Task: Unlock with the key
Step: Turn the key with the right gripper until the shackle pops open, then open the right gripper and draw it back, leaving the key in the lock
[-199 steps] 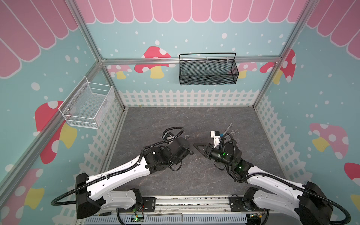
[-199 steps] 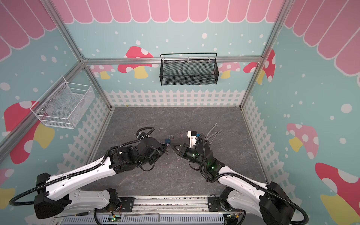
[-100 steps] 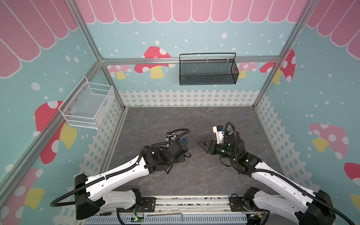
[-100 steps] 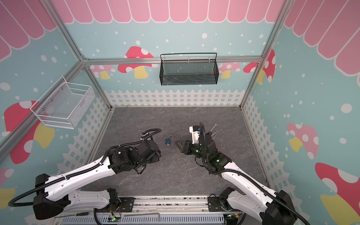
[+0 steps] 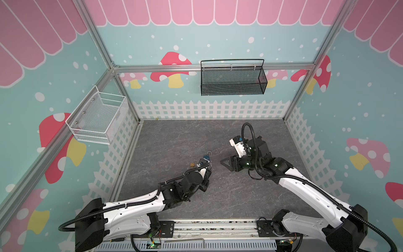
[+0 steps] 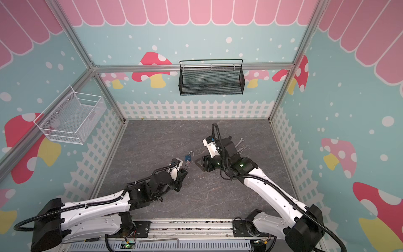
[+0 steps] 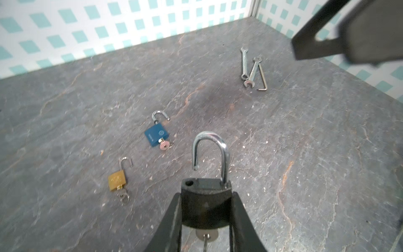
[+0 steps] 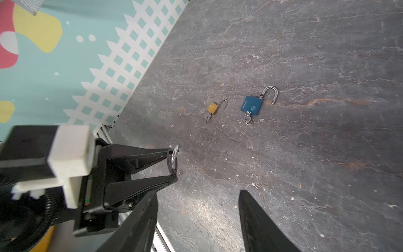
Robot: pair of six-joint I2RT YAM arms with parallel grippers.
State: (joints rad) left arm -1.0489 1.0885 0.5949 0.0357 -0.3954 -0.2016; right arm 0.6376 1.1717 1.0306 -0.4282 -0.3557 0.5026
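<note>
Black mesh forms a long basket [image 5: 232, 79] hung on the back wall. A white wire basket [image 5: 98, 117] hangs on the left wall. Through both, only their own mesh and the wall print show.

On the grey stone-look floor [image 5: 174, 139] there are three locks, and each has its shackle swung open and a key in its keyhole. The blue lock [image 7: 156, 135] and the smaller brass lock [image 7: 117, 180] lie flat near each other, apart. The third, the black lock [image 7: 207, 185], is off the floor. The left gripper [image 7: 206, 196] clamps its body from both sides, with the silver shackle pointing away from the wrist. Its key [image 7: 206, 236] sticks out of the underside, between the fingers.

Towards the far right corner lie two wrenches, one [image 7: 244, 63] just beside the other [image 7: 253, 72], and one bent hex key [image 7: 262, 78] touching them.

The right gripper [image 8: 197, 193] has its jaws spread and grasps nothing. It sits near the black lock, on its right in a top view, and does not touch it.
</note>
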